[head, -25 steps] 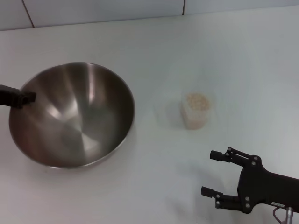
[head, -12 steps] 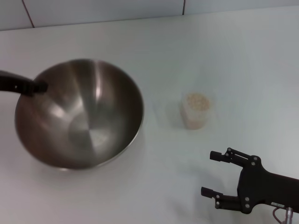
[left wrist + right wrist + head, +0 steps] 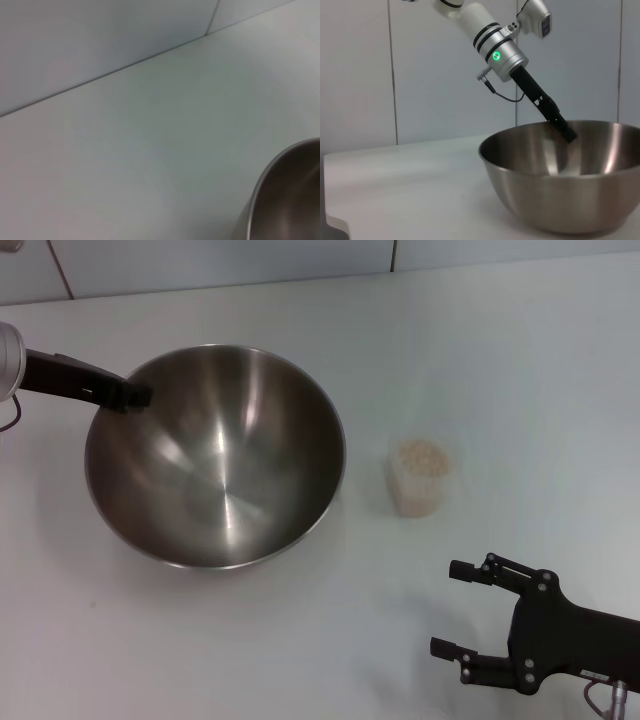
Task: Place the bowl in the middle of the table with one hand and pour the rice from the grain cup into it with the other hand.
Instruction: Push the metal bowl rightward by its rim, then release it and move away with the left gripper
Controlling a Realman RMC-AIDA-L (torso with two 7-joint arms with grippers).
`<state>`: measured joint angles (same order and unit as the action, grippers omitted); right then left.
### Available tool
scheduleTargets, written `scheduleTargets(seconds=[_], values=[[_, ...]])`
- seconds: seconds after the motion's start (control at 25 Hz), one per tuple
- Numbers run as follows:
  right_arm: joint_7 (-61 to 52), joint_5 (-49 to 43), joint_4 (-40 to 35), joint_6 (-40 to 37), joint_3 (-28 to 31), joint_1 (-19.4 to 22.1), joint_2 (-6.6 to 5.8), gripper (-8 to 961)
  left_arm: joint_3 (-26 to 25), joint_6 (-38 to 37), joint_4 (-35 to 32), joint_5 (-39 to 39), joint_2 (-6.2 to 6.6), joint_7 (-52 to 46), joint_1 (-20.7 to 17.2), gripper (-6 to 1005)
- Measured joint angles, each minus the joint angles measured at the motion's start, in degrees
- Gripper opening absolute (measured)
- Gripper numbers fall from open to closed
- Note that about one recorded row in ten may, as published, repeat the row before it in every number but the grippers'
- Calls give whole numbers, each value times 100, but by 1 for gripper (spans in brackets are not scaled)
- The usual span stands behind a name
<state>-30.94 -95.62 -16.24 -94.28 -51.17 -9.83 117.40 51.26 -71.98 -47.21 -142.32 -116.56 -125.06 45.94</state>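
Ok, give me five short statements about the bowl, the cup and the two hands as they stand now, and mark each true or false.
1. The left hand grips the far-left rim of the bowl. True.
2. The bowl already holds rice. False: its steel interior is bare; the rice fills the grain cup.
3. The grain cup stands upright on the table, to the right of the bowl and apart from it. True.
4. The right hand is clamped on the grain cup. False: it is open near the table's front edge, clear of the cup.
5. The bowl lies upside down. False: its opening faces up.
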Motion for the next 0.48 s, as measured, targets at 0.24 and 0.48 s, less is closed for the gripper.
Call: scheduleTargets(seconds=[0.24, 0.48], values=[[0, 0, -3, -4, 27, -1, 2, 815, 2, 88, 7, -39, -57, 122, -28, 39], [0, 26, -3, 0, 31, 3, 17, 815, 1, 57, -449, 41, -148, 235, -256, 71]])
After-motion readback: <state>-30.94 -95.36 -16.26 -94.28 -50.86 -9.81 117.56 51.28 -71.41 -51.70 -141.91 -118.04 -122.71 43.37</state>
